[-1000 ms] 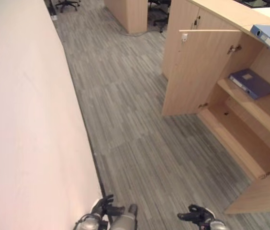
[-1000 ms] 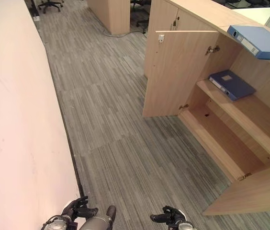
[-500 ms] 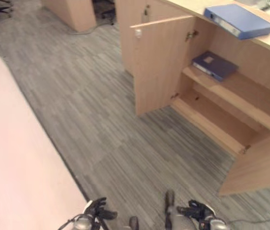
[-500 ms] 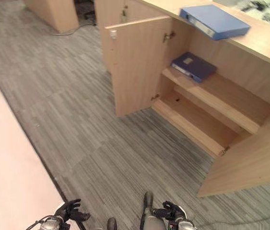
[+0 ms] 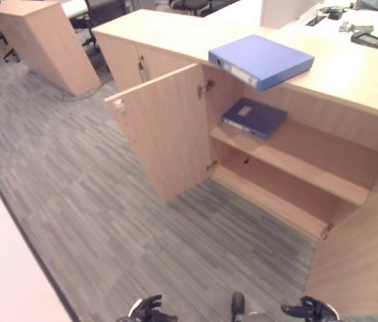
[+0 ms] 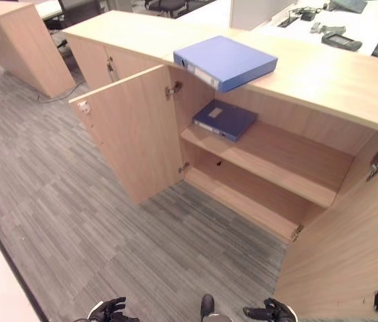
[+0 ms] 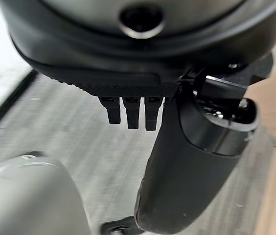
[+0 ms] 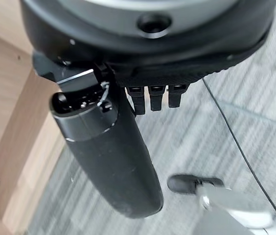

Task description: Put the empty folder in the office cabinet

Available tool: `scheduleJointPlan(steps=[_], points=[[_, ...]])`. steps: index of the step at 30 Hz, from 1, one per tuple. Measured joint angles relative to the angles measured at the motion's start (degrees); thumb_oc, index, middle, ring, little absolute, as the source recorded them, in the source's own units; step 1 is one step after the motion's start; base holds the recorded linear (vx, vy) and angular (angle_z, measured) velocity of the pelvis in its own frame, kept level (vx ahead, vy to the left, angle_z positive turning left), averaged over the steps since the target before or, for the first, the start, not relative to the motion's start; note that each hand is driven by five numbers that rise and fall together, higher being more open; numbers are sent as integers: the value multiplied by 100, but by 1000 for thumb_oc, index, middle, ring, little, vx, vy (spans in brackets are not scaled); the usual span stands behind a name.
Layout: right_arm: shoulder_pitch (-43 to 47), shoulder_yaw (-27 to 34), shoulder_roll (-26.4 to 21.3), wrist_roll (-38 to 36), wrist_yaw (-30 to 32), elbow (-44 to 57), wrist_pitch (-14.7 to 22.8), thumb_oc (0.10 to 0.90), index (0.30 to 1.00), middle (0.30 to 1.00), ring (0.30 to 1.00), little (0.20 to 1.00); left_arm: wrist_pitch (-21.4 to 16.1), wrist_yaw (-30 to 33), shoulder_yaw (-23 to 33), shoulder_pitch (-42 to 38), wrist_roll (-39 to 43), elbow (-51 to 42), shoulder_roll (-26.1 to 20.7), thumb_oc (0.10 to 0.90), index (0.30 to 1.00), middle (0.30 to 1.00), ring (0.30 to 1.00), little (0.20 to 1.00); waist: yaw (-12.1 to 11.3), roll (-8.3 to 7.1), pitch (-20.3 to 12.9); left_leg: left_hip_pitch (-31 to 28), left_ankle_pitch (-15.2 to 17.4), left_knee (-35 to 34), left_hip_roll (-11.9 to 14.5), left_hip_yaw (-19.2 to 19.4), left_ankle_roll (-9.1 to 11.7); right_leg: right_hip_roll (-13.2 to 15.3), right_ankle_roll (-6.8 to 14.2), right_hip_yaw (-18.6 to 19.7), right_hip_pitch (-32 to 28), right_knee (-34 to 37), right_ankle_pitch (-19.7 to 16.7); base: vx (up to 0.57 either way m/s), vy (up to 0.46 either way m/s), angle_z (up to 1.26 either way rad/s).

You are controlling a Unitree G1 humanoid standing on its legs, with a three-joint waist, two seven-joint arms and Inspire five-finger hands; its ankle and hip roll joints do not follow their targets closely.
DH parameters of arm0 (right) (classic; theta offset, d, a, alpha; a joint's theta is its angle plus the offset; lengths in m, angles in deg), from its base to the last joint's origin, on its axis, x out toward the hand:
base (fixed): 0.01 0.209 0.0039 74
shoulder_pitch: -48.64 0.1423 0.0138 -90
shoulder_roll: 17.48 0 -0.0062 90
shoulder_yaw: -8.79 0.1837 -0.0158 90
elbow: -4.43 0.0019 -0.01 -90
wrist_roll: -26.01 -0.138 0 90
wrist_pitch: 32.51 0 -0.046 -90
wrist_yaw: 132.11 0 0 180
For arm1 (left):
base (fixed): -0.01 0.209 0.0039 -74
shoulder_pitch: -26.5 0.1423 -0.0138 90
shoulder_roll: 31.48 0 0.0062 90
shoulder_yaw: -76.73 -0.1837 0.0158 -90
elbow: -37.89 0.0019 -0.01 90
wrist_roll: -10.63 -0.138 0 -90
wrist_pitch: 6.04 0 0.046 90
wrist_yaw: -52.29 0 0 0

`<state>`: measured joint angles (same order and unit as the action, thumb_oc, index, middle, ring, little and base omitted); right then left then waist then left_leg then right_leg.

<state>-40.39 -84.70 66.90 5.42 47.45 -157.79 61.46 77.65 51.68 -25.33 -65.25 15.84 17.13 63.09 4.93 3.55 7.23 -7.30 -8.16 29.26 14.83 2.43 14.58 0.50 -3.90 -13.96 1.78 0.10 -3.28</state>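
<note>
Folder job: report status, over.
Both hands low, open, holding nothing: left hand, right hand. Blue folder on cabinet top; darker folder on shelf. Doors open, path clear.

Blue folder [image 5: 261, 60] atop open cabinet [image 5: 289, 161]

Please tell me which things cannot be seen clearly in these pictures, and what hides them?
- Lower shelf of the light wooden office cabinet: its back is in shadow under the upper shelf.
- Dark blue folder on the upper shelf: closed, so its contents are hidden.
- Light blue folder on the cabinet top: closed too.
- Left hand and right hand: cut off by the bottom edge.
</note>
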Motion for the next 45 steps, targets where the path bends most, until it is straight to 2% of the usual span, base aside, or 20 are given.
scheduleJointPlan(steps=[3,5,9,11,13,15,17,19,20,21,22,24,26,28,34,37,39,40,42,45], points=[[-35,-16,-9,-38,16,-13,-7,800,900,900,900,900,-22,6,-9,-218,3,-24,10,800,900,900,900,900,4,-44,35,308,97,107,14,23,-82,38,-118,30,-253,139,146,269,20,-9],[-70,-10,17,-46,20,-13,-34,800,900,900,900,900,-37,13,-7,-289,8,-55,9,800,900,900,900,900,-27,-63,53,514,189,-381,7,24,-120,62,-117,76,-412,335,114,312,108,-2],[-33,-17,70,-96,22,53,-28,800,900,900,900,900,0,15,-114,-177,8,4,33,800,900,900,900,900,-44,87,198,842,285,-2344,-69,-56,-48,31,37,385,-724,528,263,343,94,-28],[-19,-1,77,-95,29,42,-17,800,900,900,900,900,-2,17,-165,-141,20,112,94,800,900,900,900,900,-216,174,336,990,-8,-3304,-210,-304,-113,42,72,640,-803,529,328,383,18,-62],[-96,-13,66,-91,26,40,-38,800,900,900,900,900,-102,18,-121,-158,128,-78,144,800,900,900,900,900,-323,313,501,1449,-299,-3219,-343,-472,-221,79,169,837,-1062,507,427,606,23,-67],[35,-11,108,-87,44,-25,-63,800,900,900,900,900,-141,14,-116,-291,120,23,148,800,900,900,900,900,-461,277,605,1521,-193,-3444,-533,-917,-193,191,291,1207,-997,225,672,389,90,-90],[98,-20,103,-82,23,-18,-43,800,900,900,900,900,-170,9,58,-325,140,-20,158,800,900,900,900,900,-626,222,696,1507,-106,-3414,-608,-1101,-434,481,553,1849,-1378,287,838,362,142,-146],[105,-39,50,-39,28,-17,-49,800,900,900,900,900,-162,7,135,-331,136,109,150,800,900,900,900,900,-550,346,625,1541,206,-3150,-693,-1358,-704,680,893,2357,-1621,304,1240,316,241,-130],[103,-149,206,-13,-33,-42,-74,800,900,900,900,900,-181,38,323,-476,146,90,68,800,900,900,900,900,-692,111,690,1712,137,-2298,-1092,-1180,-858,792,1047,2861,-1519,-360,1650,380,513,-113],[9,-129,491,14,-91,-82,-89,800,900,900,900,900,-130,32,241,-513,114,115,-201,800,900,900,900,900,-701,-297,673,1495,328,-2256,-1483,-956,-1197,770,839,2827,-1613,-834,1615,390,544,-79],[15,-52,548,14,-91,-151,-85,800,900,900,900,900,-113,41,278,-455,92,192,-206,800,900,900,900,900,-699,-332,664,1451,416,-2158,-1573,-828,-1366,916,895,2797,-1680,-779,1486,294,464,-24],[44,-8,605,12,-107,-184,-50,800,900,900,900,900,-109,40,229,-386,11,275,-199,800,900,900,900,900,-646,-211,625,1437,601,-2131,-1640,-754,-1461,990,940,2876,-1624,-766,1081,122,239,-18],[88,-8,690,12,-152,-206,-66,800,900,900,900,900,-103,38,157,-390,-15,299,-272,800,900,900,900,900,-682,-199,616,1418,555,-2135,-1729,-717,-1623,1052,1072,2938,-1541,-785,1124,143,333,0],[127,-9,776,11,-160,-209,-80,800,900,900,900,900,-43,41,51,-324,-112,329,-367,800,900,900,900,900,-675,-326,531,1387,678,-2190,-1879,-641,-1755,1253,1182,2954,-1574,-639,838,173,319,-1],[248,-20,853,4,-177,-190,-71,800,900,900,900,900,-1,53,-127,-93,-109,320,-369,800,900,900,900,900,-698,-330,115,990,441,-2934,-1790,-315,-1806,1243,1530,2900,-1163,-1040,587,133,290,-33],[394,-29,861,-27,-127,-91,-56,800,900,900,900,900,1,41,-143,-85,-92,301,-357,800,900,900,900,900,-651,-245,89,748,460,-3080,-1662,-81,-1903,1193,1581,2291,-540,-2252,379,58,326,-46],[314,-70,922,-32,-88,-1,-58,800,900,900,900,900,-13,62,-127,-110,-70,203,-387,800,900,900,900,900,-815,-217,128,543,528,-3116,-1674,248,-2039,1655,1498,1169,-97,-2914,434,113,286,-67],[360,-151,954,-31,-93,52,-53,800,900,900,900,900,-19,78,-126,-118,-57,212,-409,800,900,900,900,900,-789,-160,120,440,690,-3130,-1655,288,-2141,1642,1498,839,60,-2996,498,211,224,-65],[365,-236,982,-35,-113,132,-46,800,900,900,900,900,-29,134,-110,-126,42,221,-437,800,900,900,900,900,-646,-58,141,262,617,-3328,-1594,278,-2104,1177,1544,1187,252,-2882,866,225,68,-21],[261,-243,970,-48,-96,198,-37,800,900,900,900,900,-39,126,-109,-102,88,237,-499,800,900,900,900,900,-541,-112,141,243,617,-3403,-1670,375,-1888,914,1452,1177,392,-1600,966,192,-94,-9]])
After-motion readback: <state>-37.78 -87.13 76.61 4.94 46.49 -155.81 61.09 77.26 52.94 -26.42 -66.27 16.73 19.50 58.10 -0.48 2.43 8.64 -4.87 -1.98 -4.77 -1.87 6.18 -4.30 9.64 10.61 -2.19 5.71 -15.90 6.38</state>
